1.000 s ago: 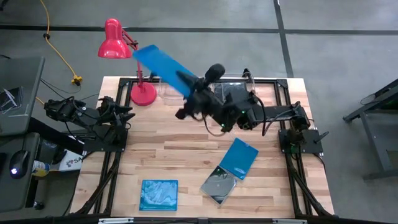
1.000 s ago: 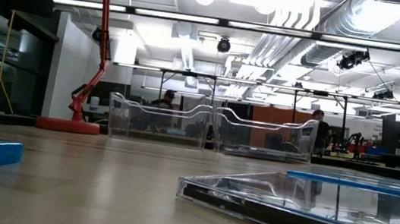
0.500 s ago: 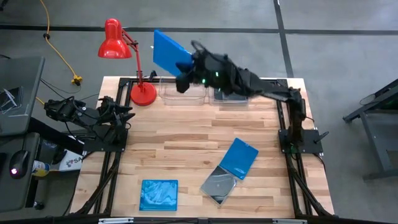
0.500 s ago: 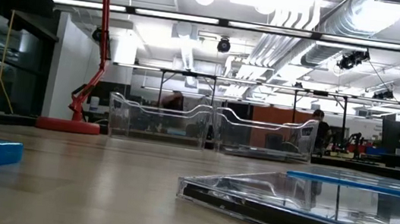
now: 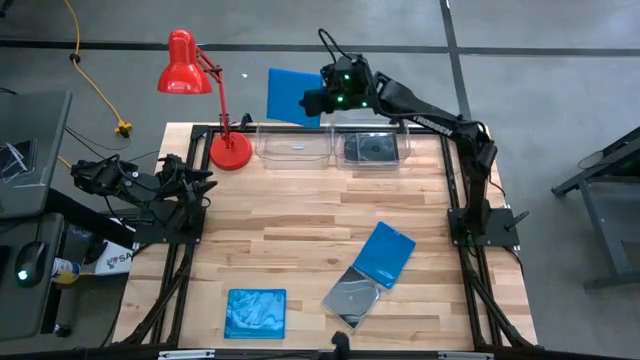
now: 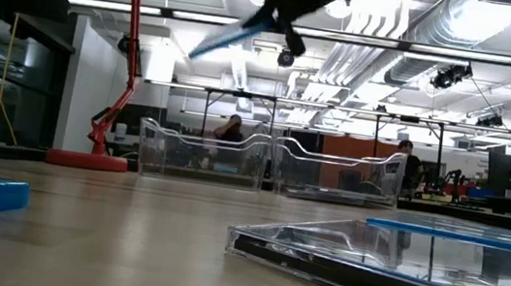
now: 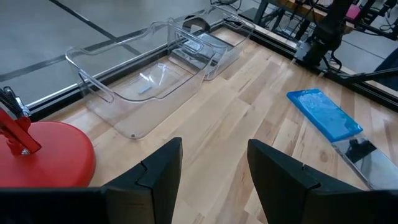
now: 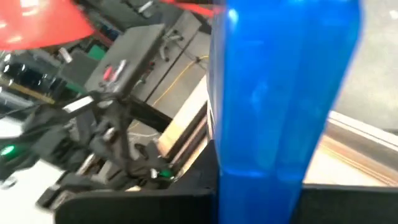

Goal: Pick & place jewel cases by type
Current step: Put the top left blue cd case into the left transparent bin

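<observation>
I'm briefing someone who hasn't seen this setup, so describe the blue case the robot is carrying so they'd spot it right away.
Start at the red desk lamp by the table's far edge, then look right to the two clear bins. Above the left-hand bin, the right end effector holds a blue jewel case in the air. It is the only case off the table; the other blue cases lie flat on the wood.

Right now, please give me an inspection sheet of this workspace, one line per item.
Surface: wooden table, bare in the middle.
Job's things: held blue case above left bin; dark case in right bin; blue case, blue case overlapping dark case near the front.
Clutter: red lamp.
Grippers: right gripper shut on held blue case; left gripper open, parked at the left edge.
Cables: yellow cable on floor.
Surroundings: people far behind.
</observation>
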`<state>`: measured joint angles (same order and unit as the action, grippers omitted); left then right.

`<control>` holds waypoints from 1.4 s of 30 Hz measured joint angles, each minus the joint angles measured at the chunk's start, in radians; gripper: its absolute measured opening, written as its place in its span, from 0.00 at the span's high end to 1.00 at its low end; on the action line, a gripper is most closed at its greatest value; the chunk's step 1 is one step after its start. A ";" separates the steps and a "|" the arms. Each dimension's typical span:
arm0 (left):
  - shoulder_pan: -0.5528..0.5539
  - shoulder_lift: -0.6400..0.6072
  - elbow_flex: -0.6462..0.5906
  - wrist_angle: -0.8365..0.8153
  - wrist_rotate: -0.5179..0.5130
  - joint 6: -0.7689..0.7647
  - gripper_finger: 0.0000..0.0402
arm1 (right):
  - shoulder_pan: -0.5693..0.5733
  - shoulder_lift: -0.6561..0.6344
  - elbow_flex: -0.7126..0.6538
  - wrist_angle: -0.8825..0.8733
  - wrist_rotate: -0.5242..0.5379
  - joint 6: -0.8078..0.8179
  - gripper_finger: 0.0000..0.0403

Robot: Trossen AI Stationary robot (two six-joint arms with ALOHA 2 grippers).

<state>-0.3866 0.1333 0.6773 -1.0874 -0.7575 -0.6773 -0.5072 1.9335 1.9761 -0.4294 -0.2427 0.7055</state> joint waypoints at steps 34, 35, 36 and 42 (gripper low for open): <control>0.000 0.000 0.000 -0.023 -0.009 0.000 0.55 | -0.099 0.015 -0.487 0.419 -0.191 0.408 1.00; 0.000 0.000 0.000 -0.022 -0.009 0.000 0.55 | -0.100 0.023 -0.486 0.424 -0.200 0.419 1.00; 0.000 0.000 0.000 -0.022 -0.009 0.000 0.55 | -0.101 0.031 -0.481 0.427 -0.217 0.427 1.00; 0.000 0.000 0.000 -0.021 -0.010 0.000 0.55 | -0.089 0.107 -0.407 0.424 -0.269 0.440 1.00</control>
<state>-0.3863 0.1333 0.6769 -1.1088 -0.7677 -0.6777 -0.5966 2.0403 1.5693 -0.0050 -0.5119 1.1458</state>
